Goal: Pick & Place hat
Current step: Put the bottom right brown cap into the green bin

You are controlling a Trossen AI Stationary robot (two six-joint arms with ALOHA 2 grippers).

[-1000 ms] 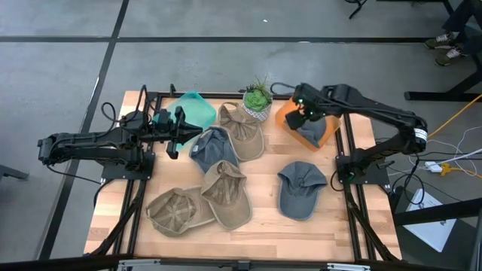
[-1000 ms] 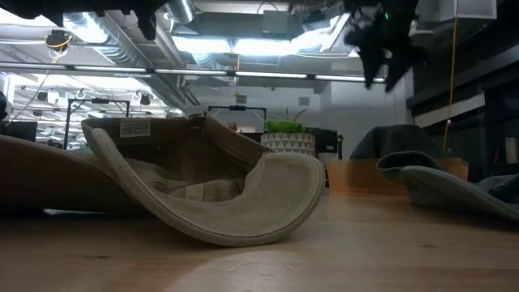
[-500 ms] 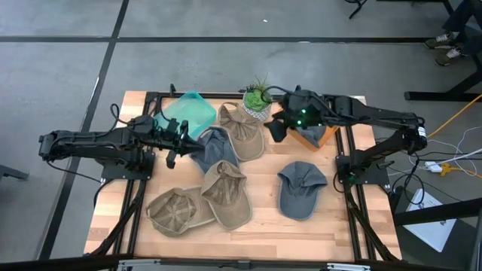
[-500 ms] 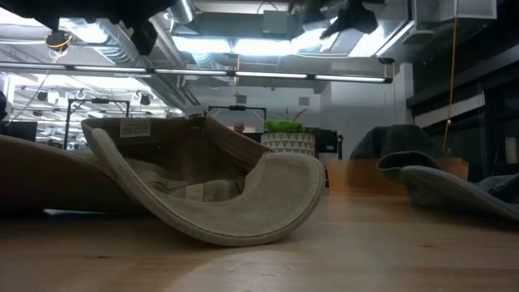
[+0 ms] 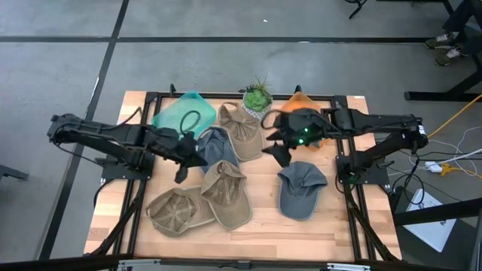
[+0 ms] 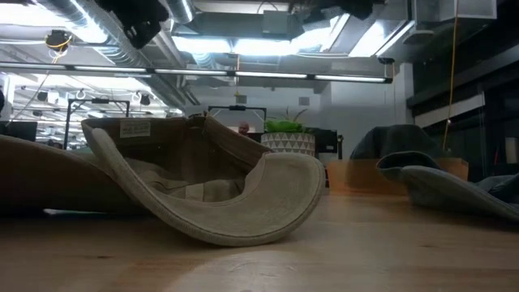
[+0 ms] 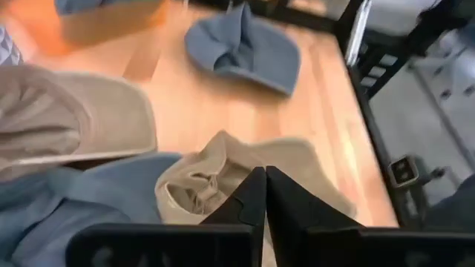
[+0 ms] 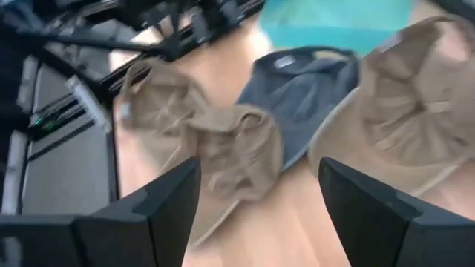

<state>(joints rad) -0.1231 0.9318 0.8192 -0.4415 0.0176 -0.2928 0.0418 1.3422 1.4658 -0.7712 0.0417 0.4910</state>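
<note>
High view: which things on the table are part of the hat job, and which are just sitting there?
Job: blue cap, three tan caps, grey cap, teal bin, orange bin.

Bystanders: potted plant, cables.

Five hats (image 5: 223,193) lie on the table (image 5: 339,218), plant (image 5: 257,97) behind

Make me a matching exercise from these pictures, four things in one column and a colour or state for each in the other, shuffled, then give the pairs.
Column one:
1. left gripper
2. right gripper
3. lone cap on the table's right
4. bin at the back left

Column two:
A. teal
B. jaws open
C. blue-grey
D. jaws shut

Pairs: 1-D, 2-B, 3-C, 4-A
</note>
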